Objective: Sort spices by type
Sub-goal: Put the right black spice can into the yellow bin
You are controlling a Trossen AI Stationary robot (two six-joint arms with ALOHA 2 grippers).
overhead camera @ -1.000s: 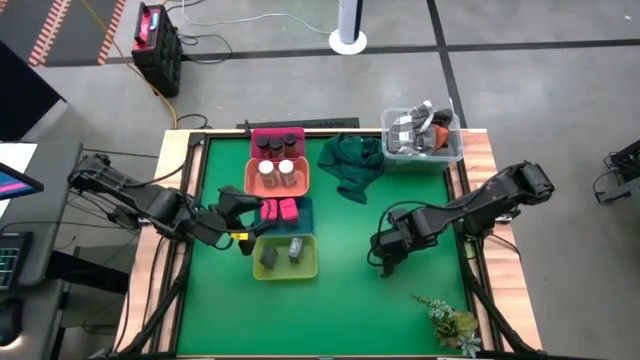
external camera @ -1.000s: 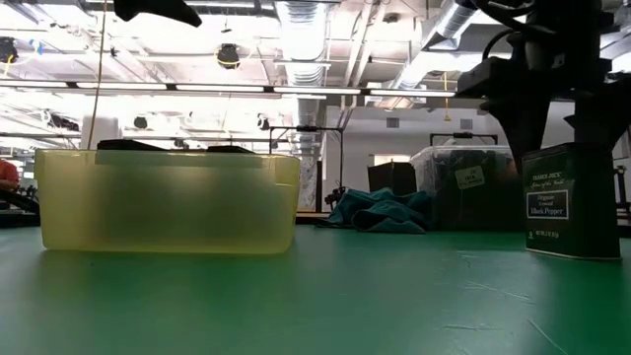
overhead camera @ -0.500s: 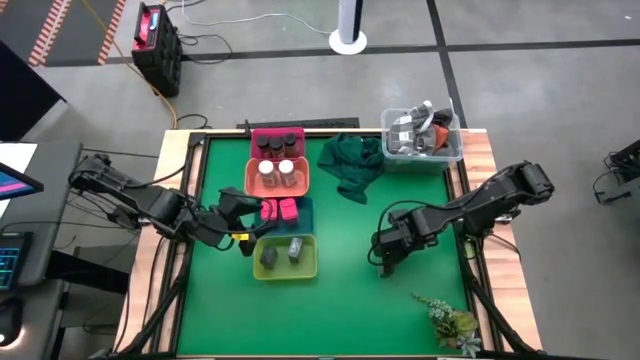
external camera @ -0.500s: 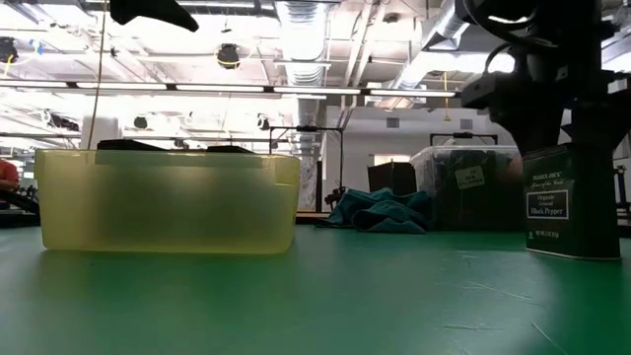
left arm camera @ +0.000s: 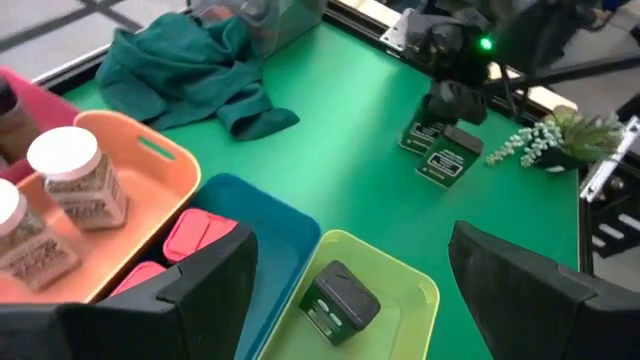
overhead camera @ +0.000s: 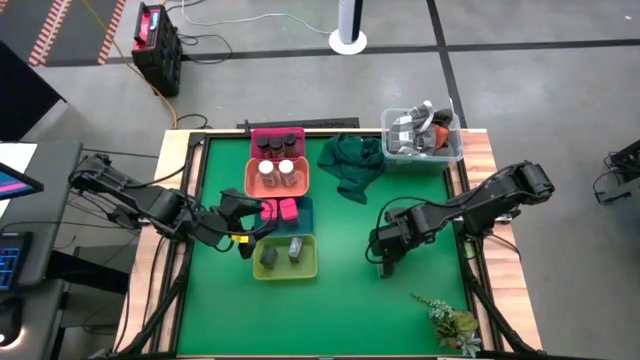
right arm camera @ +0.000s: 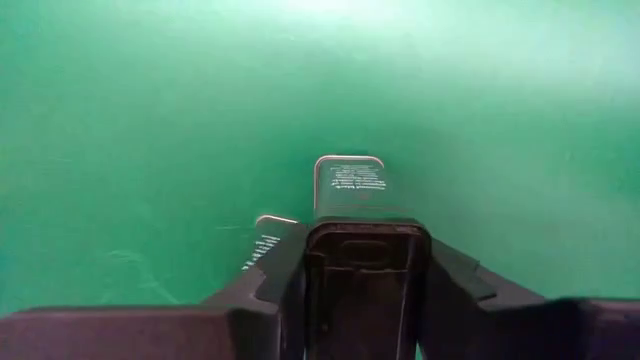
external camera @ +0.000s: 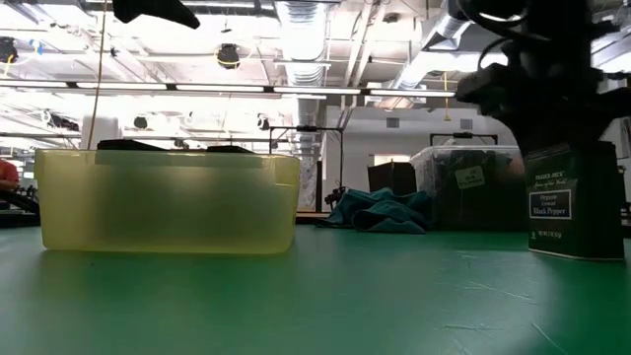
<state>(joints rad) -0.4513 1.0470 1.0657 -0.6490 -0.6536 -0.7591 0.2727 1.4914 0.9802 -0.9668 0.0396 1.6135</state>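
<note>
My right gripper (overhead camera: 386, 254) stands right of the table's middle, closed over the top of a dark grey spice box (external camera: 574, 202) that stands upright on the green table. In the left wrist view two dark labelled boxes (left arm camera: 449, 164) show under my right gripper. My left gripper (overhead camera: 238, 222) hovers open at the left side of the trays, holding nothing. Dark jars fill the pink tray (overhead camera: 258, 134), white-capped jars the orange tray (overhead camera: 252, 182), pink-red packets the blue tray (overhead camera: 306, 212), and two dark boxes the yellow-green tray (overhead camera: 312, 262). My right gripper pinches the upright box's top end (right arm camera: 365, 245) between its two fingers (right arm camera: 282, 272), one on either side. The fingers come from above, pointing down. The box stays upright with its bottom (external camera: 577, 252) on the table.
A dark green cloth (overhead camera: 350, 165) lies bunched at the far middle. A clear bin (overhead camera: 422, 135) of odds and ends sits at the far right corner, and a plant sprig (overhead camera: 450, 322) lies at the near right. Bare green surface spreads between the trays and the right arm.
My right gripper has sunk a little over the upright box and its fingers have shut onto the box's top. The box has shifted slightly on the table and stays upright.
</note>
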